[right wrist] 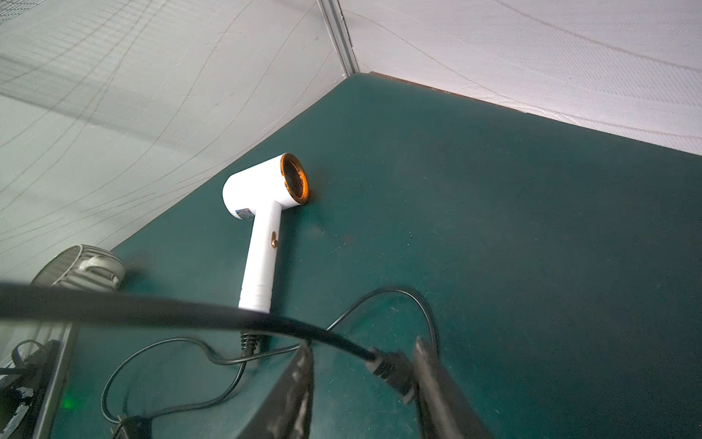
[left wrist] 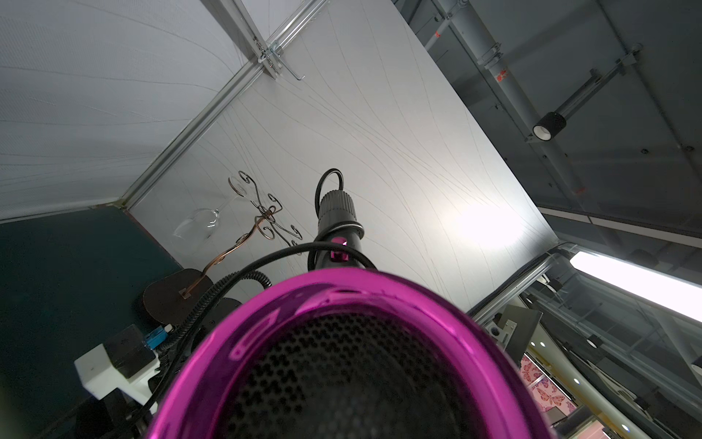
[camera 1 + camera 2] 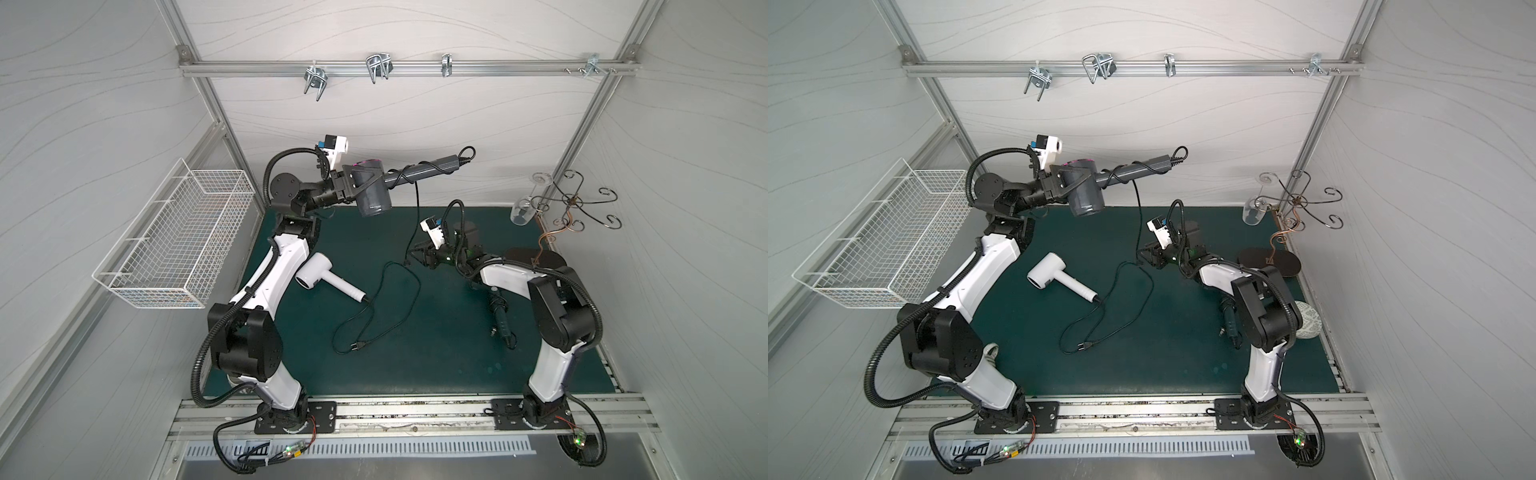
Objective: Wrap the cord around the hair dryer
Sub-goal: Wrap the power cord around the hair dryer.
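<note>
Well, the left tool (image 3: 357,186) grips the hair dryer (image 3: 374,197), with the cord (image 3: 417,199) partly looped round its handle (image 3: 422,169). The right tool (image 1: 361,349) gapes around the plug (image 1: 393,374); more wrapping is left.

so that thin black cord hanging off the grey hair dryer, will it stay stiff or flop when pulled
Probably floppy: the thin black cord hangs limp from the grey hair dryer down to the right gripper. It likely bends easily, since turns already hug the handle. The plug end looks stiffer.
</note>
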You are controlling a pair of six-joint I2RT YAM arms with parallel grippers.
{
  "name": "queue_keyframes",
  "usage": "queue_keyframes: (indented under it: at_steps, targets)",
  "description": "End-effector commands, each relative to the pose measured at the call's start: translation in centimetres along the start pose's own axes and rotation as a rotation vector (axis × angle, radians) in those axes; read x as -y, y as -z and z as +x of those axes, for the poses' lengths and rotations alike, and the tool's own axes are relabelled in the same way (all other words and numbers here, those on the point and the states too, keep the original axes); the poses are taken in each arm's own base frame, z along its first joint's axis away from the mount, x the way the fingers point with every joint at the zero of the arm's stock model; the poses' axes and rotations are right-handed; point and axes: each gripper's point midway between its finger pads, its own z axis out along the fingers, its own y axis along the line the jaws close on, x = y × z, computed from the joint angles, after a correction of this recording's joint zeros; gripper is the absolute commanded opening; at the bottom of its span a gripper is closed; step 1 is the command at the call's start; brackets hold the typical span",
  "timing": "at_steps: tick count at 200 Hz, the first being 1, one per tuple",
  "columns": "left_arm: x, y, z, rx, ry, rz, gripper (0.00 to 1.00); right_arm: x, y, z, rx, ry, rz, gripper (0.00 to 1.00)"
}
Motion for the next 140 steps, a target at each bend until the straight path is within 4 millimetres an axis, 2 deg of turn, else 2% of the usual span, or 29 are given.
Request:
queue_keyframes:
  at_steps: [1,63,89,140]
  targets:
    - [4.9,0.1,-1.2,0.036,-0.148,0.075,0.00,-0.9,-0.6,-0.3,0.014,0.039,-0.066,0.43]
    - [4.9,0.1,-1.2,0.035,-0.146,0.073,0.00,-1.5,-1.1,0.8,0.001,0.017,-0.097,0.40]
    - [4.9,0.1,-1.2,0.036,-0.145,0.072,0.00,-1.3,-1.2,0.6,0.006,-0.004,-0.107,0.30]
    - [5.0,0.2,-1.3,0.043,-0.146,0.074,0.00,-1.8,-1.8,1.6,-0.021,-0.051,-0.159,0.21]
